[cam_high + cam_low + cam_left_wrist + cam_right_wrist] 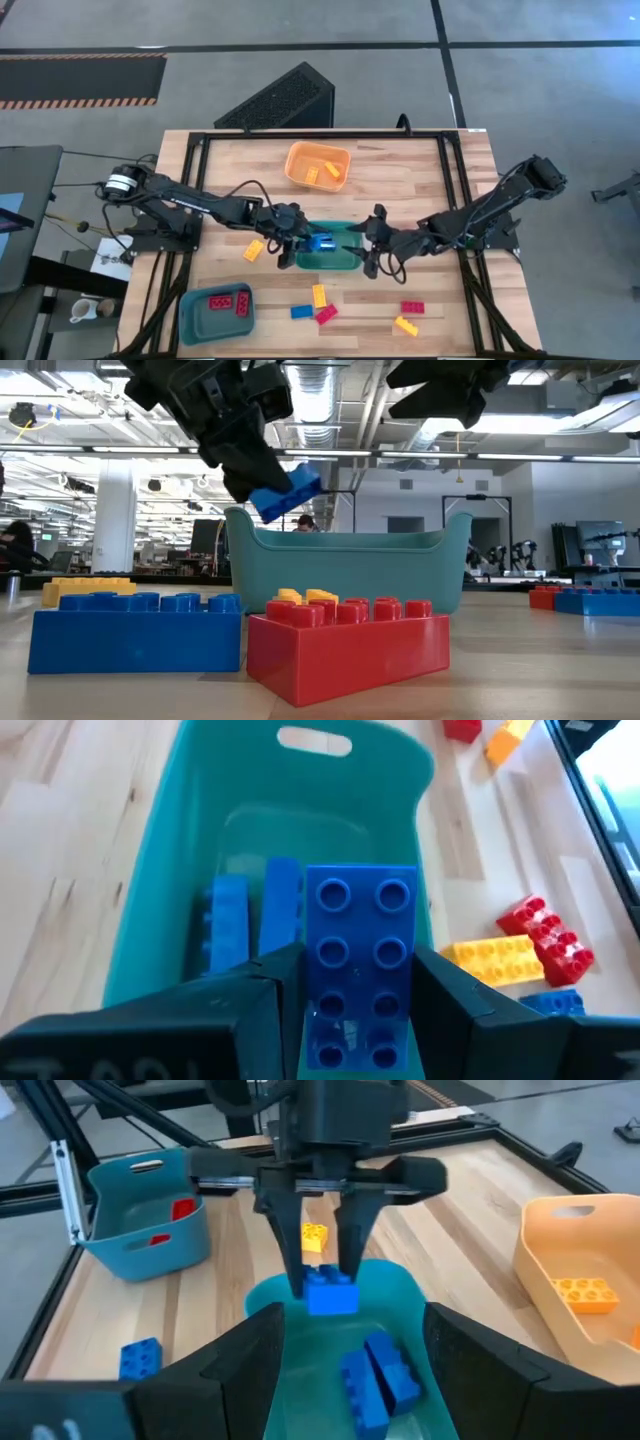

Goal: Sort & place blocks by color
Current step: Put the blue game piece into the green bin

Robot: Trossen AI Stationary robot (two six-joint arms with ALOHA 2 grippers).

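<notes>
My left gripper is shut on a blue block and holds it over the teal bin. Two more blue blocks lie on the bin's floor. My right gripper stands open at the bin's right end, with nothing between its fingers. The orange bin at the far middle holds yellow blocks. The blue bin at the near left holds red blocks. Several red, yellow and blue blocks lie loose on the table. My left gripper pinches the blue block's two long sides between its two fingers, near one end of the block. The fingers come from above, slanting down. The block hangs clear above the teal bin, tilted in the low view.
A loose yellow block lies left of the teal bin. Near the front edge lie yellow, blue, red, red and yellow blocks. A black metal frame edges the table.
</notes>
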